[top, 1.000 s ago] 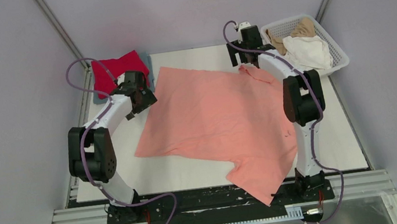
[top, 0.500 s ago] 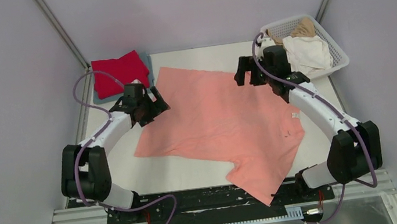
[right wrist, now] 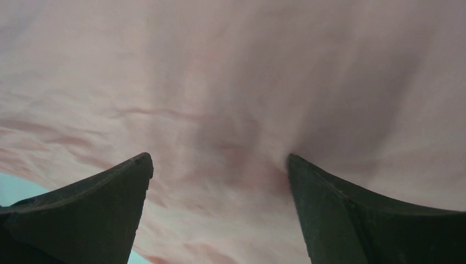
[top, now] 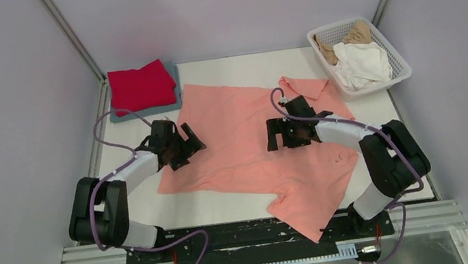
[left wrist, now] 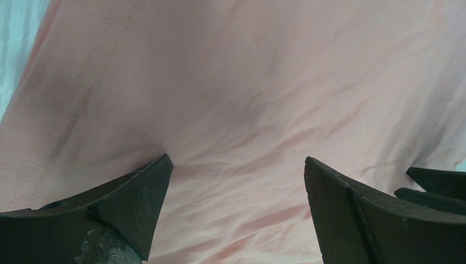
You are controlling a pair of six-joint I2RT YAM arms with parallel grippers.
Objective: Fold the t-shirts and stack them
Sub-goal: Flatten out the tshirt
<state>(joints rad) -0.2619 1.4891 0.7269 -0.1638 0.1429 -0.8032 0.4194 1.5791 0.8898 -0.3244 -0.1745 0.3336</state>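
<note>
Over pink tee: L end effector

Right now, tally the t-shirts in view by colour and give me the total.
salmon-pink t-shirt: 1
red t-shirt: 1
grey-blue t-shirt: 1
white t-shirt: 1
tan t-shirt: 1, though it is bunched up, so I cannot rule out a second
Total: 5
</note>
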